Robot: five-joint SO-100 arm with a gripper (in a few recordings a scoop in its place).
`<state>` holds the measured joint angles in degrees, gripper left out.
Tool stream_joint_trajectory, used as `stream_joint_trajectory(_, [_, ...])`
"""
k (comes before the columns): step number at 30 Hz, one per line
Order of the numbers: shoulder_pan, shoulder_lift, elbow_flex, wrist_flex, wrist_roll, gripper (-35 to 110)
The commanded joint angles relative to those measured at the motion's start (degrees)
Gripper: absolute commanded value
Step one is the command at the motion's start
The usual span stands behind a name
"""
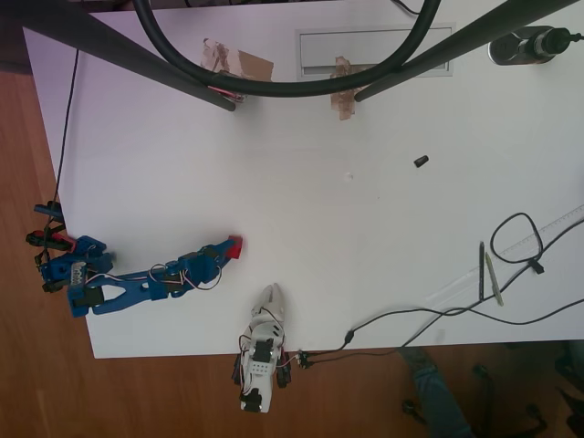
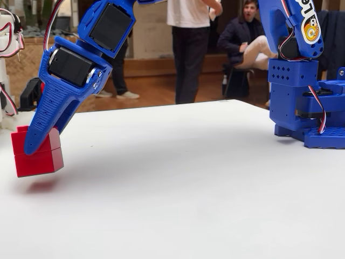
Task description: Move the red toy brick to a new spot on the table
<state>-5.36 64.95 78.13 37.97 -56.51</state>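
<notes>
Your gripper [image 2: 33, 141] is pinching the red toy brick [image 2: 36, 156], holding it just clear of the bench [image 2: 205, 189], at seven o'clock in the overhead view.

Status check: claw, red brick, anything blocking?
Blue claw shut on small red plastic toy brick. Brick lifted just off white table, shadow beneath. Small black object far off.

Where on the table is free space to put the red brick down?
The tool holds the red toy brick just above the table. The wide middle is bare, between the brick and the small black object. It is crowded near the cables and pen and near the taped patches.
</notes>
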Motion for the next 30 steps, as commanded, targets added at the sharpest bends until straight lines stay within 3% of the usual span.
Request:
stream_joint_trajectory(1, [-0.26,0.18,-7.56,0.09,0.62,4])
stream_joint_trajectory(11, [0.79,-0.44,-8.0,2.64,2.11,21])
stream_joint_trajectory(21, [1.32,4.83,-7.03,5.62,3.69,25])
stream_joint_trajectory(30, [5.8,28.04,14.15,3.43,2.11,25])
